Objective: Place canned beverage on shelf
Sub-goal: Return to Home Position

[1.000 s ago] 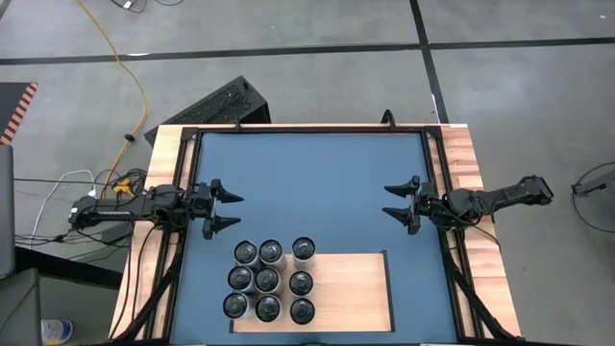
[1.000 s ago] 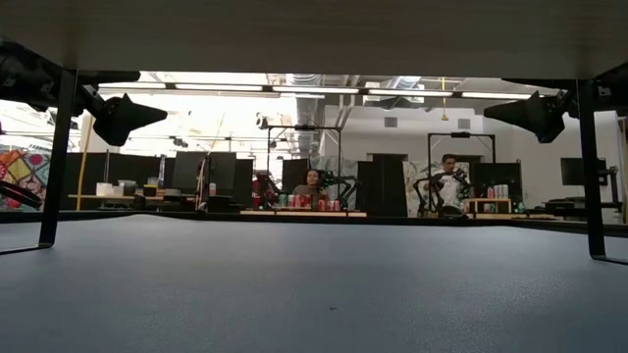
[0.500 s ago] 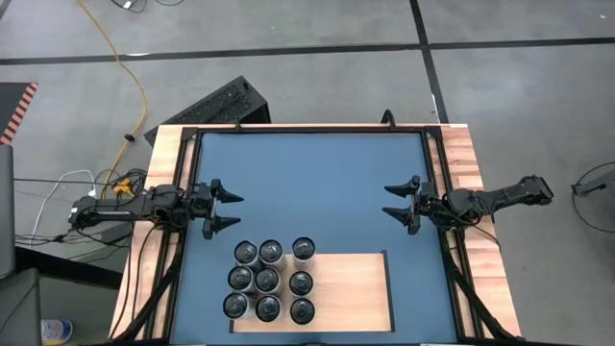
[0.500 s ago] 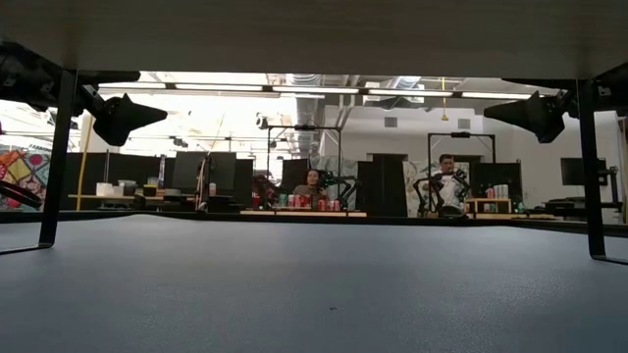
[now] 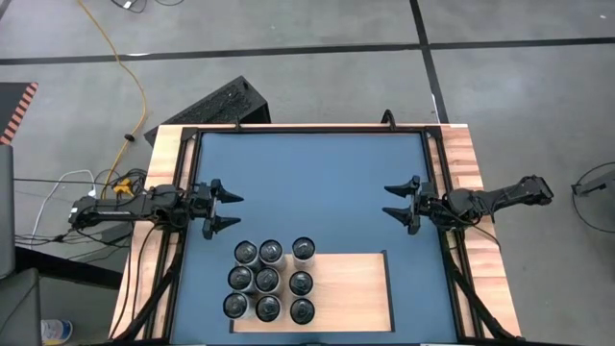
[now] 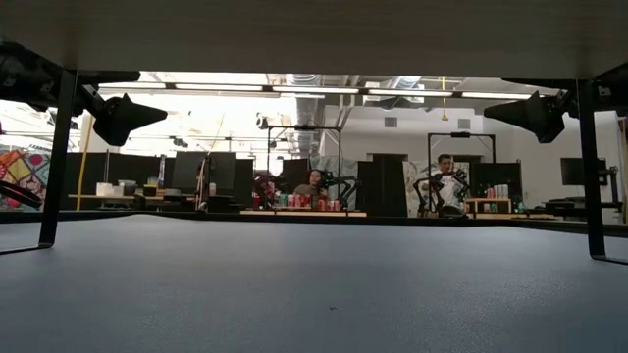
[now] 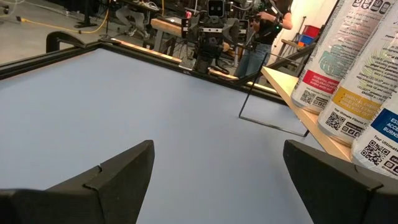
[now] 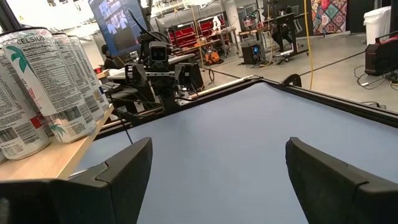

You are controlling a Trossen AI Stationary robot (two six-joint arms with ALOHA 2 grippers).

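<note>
Though empty, L+R jaws wide apart

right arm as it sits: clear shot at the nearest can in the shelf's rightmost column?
Probably yes. The right gripper is open and empty, and only bare blue table and bare shelf lie between it and that can. The other cans stand beside or beyond it.

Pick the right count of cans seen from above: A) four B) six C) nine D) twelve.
C: the high view shows nine cans in three rows of three at the left end of the shelf. The left gripper and right gripper hover open, clear of them.
</note>
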